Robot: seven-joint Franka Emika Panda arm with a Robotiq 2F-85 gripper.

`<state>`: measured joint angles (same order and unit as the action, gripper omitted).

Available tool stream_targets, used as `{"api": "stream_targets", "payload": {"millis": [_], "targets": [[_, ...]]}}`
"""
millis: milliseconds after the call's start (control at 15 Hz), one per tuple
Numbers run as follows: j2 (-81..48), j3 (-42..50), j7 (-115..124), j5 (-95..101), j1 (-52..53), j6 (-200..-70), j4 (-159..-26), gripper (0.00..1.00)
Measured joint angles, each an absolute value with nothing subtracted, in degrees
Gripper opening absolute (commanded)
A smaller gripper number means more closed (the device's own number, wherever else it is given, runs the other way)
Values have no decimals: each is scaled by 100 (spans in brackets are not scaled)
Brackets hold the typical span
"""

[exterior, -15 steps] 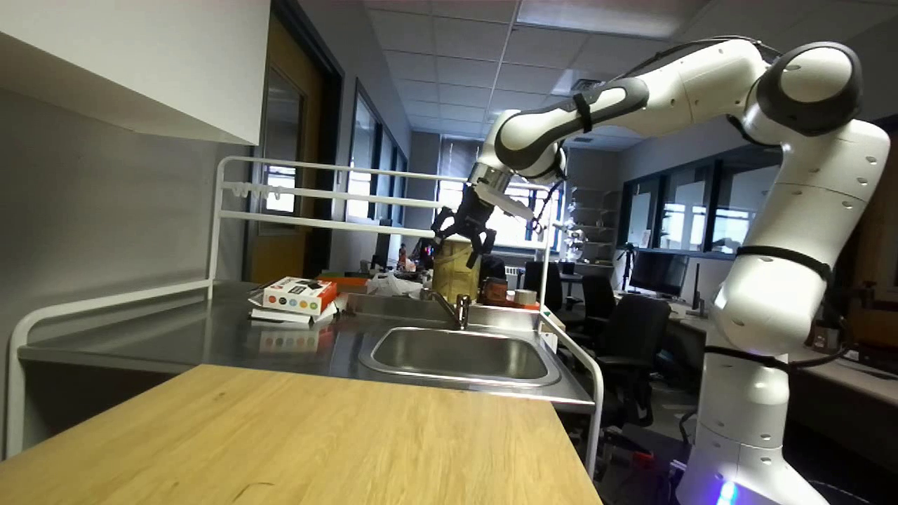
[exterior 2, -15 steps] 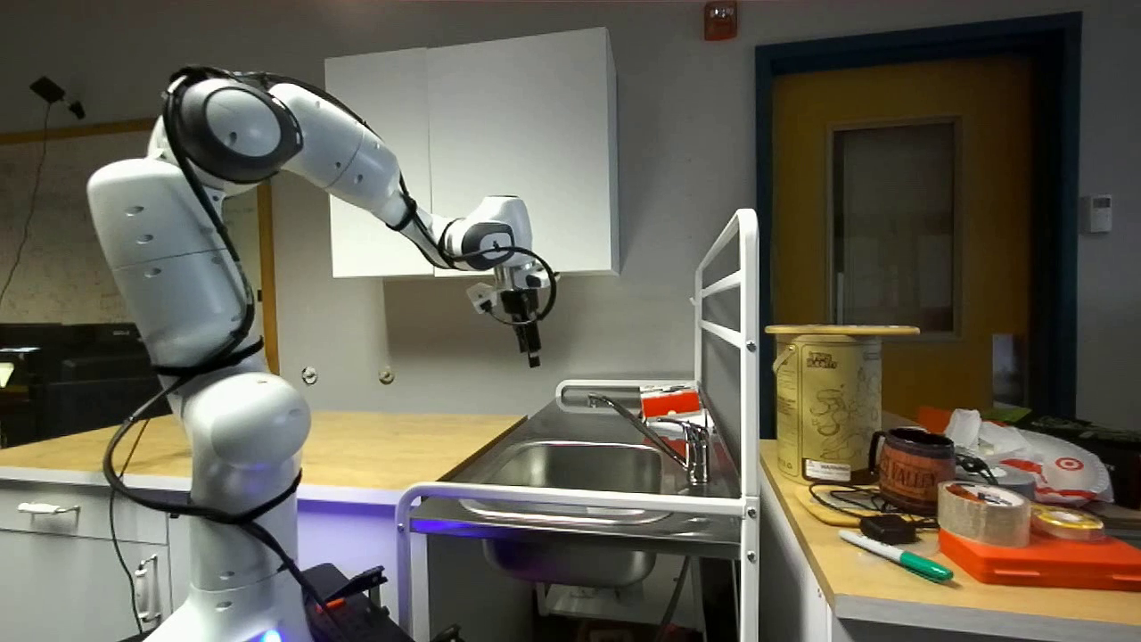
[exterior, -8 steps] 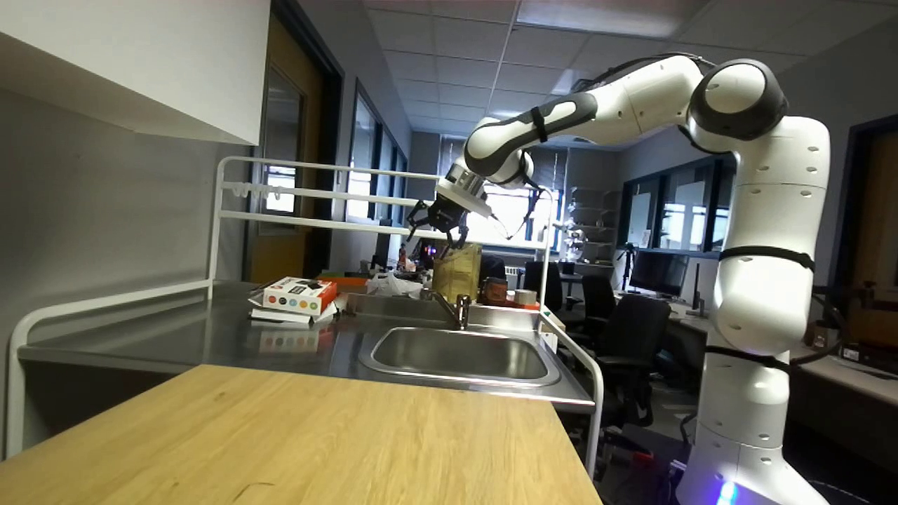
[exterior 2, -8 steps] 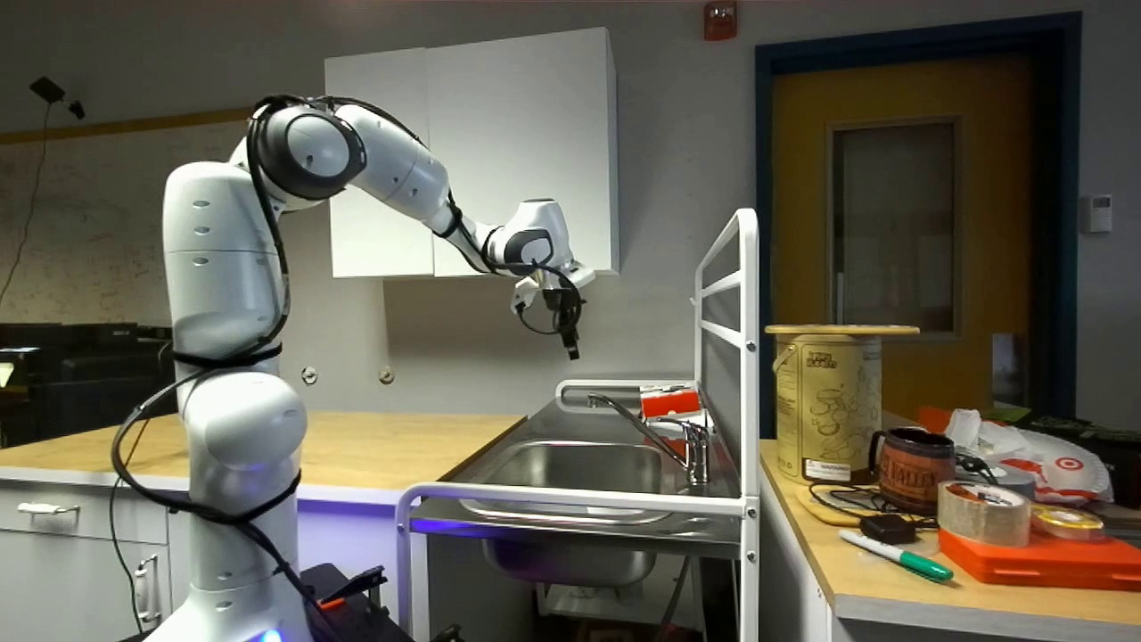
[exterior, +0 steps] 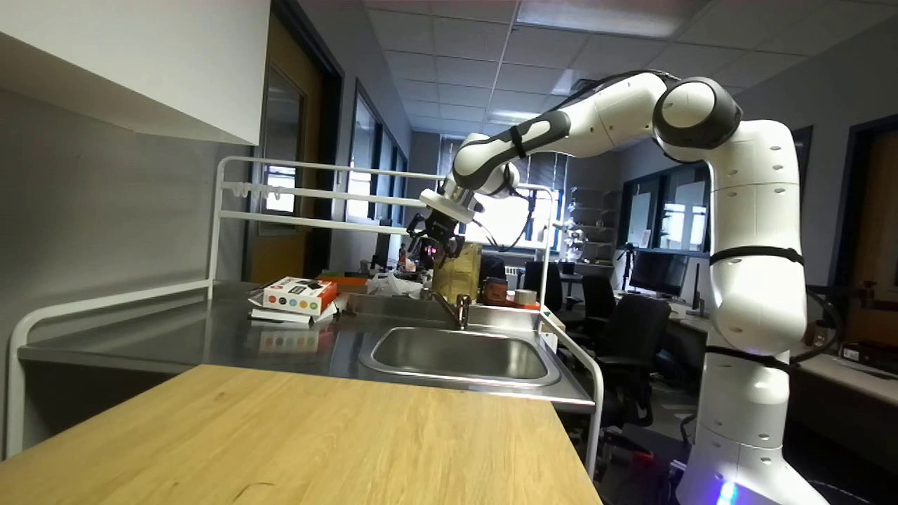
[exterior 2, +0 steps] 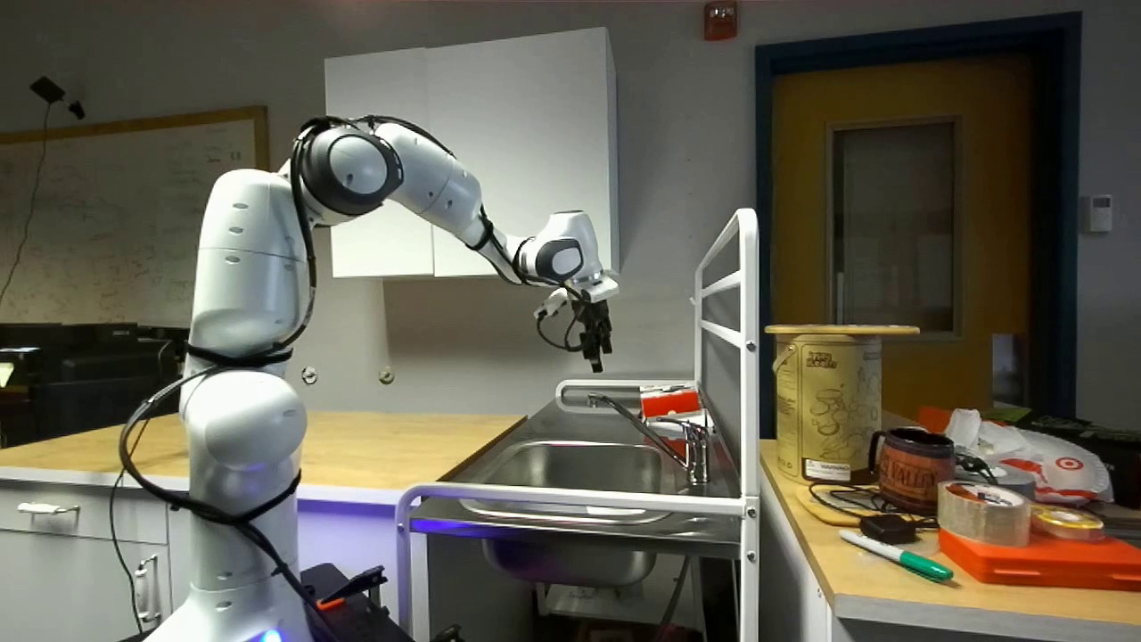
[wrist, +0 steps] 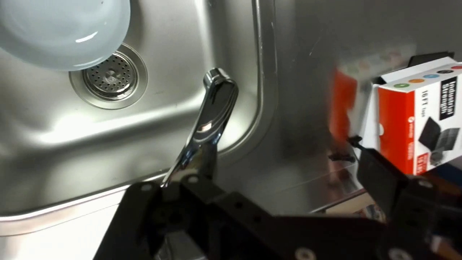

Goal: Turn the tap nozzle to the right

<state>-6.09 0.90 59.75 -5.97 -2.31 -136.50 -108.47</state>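
The tap nozzle is a slim chrome spout, seen in both exterior views. It slants up from the tap base at the back of the steel sink and reaches over the basin's corner. In the wrist view the nozzle runs up from behind a dark finger, its end over the basin near the rim. My gripper is open and empty, above and apart from the nozzle; it also shows above the sink counter. In the wrist view its fingers are wide apart; the tap base is hidden.
A red and white box lies on the counter beside the sink. A pale bowl sits in the basin. A white rail frame stands behind the tap. A white cabinet hangs above. A wooden worktop adjoins the sink.
My arm has swung toward the rail frame, bringing the open gripper across above the tap and, lately, slightly lower. The hand has turned clearly. The nozzle has not moved.
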Motion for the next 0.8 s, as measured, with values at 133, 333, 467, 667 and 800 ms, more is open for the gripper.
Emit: {"api": "stream_targets", "payload": {"millis": [133,333,467,667,800], "targets": [[-729,165,6180,-598,-230,-13472,-10793,100],[-892,225,6399,-598,-229,-13304,-10718,100],[-1005,256,6500,-598,-228,-13221,-10669,100],[-1225,332,6596,-605,-231,-13121,-10568,100],[-1389,394,6633,-613,-232,-13069,-10504,75]]}}
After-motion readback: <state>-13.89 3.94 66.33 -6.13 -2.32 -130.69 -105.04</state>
